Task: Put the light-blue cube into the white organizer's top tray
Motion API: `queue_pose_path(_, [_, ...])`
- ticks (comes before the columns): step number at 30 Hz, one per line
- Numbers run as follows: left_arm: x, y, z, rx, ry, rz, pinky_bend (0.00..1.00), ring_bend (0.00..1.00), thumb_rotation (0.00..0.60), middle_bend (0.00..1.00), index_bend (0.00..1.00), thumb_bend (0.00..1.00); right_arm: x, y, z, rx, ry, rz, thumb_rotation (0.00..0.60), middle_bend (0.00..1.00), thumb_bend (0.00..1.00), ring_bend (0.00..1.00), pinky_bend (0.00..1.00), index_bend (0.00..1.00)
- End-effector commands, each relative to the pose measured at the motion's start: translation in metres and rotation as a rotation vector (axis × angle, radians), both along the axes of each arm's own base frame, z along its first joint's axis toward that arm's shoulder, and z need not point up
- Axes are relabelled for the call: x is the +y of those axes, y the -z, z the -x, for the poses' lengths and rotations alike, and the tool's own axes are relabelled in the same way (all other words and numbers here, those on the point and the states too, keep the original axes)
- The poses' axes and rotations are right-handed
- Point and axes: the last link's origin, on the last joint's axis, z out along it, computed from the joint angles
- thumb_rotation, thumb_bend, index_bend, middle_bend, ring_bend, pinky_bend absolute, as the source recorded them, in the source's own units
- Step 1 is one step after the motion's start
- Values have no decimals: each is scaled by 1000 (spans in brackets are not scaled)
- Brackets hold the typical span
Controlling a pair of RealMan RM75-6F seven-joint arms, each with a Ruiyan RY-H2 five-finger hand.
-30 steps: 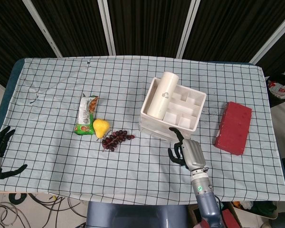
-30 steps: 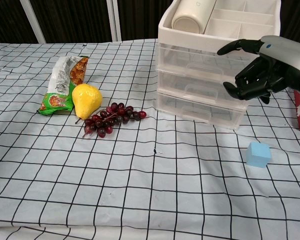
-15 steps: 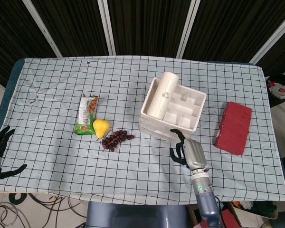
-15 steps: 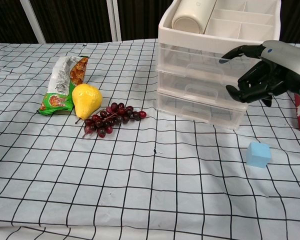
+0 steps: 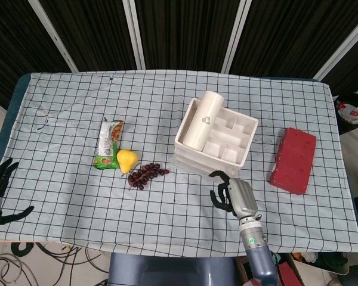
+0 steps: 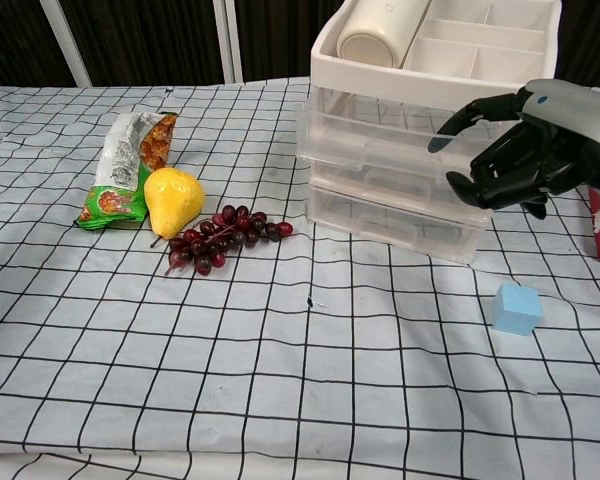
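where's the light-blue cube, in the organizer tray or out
Out. The light-blue cube sits on the checked cloth in front of the white organizer, below the right robot hand, untouched.

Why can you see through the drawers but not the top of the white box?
In the chest view the organizer's drawers are clear plastic, so light passes through, and the top tray is solid white. In the head view you look straight down, so mostly the tray shows.

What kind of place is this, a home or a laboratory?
Probably a robot test laboratory: a table under a grid-patterned cloth, dark curtain panels behind it, loose cables on the floor, and props like a white organizer.
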Motion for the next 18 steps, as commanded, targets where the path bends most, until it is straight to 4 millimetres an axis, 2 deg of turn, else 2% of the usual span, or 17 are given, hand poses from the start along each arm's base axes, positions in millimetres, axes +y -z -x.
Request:
queue_pose_path(1, [0,0,0,2,1,0,0,0,600,0,0,20,8,-2,2,5,-10,-11,600,831,414,862,756,374])
queue_pose_path(3, [0,0,0,3,3,1,0,0,600,0,0,20,11,-2,4,6,-6,-20,600,831,410,862,757,297])
queue_pose_path(5, [0,0,0,3,3,0,0,0,600,0,0,20,12,-2,6,17,-7,-30,600,830,374,861,757,117])
queue_pose_path(7, [0,0,0,2,3,-1,0,0,600,0,0,20,12,-2,7,24,-10,-33,600,830,328,861,757,21])
queue_pose_path(11, [0,0,0,1,2,-1,0,0,600,0,0,20,15,-5,9,33,-16,-37,600,829,273,861,756,0])
queue_pose_path(18, [-1,0,-1,1,3,-2,0,0,600,0,0,20,33,-19,15,44,-41,-23,600,830,268,861,757,0])
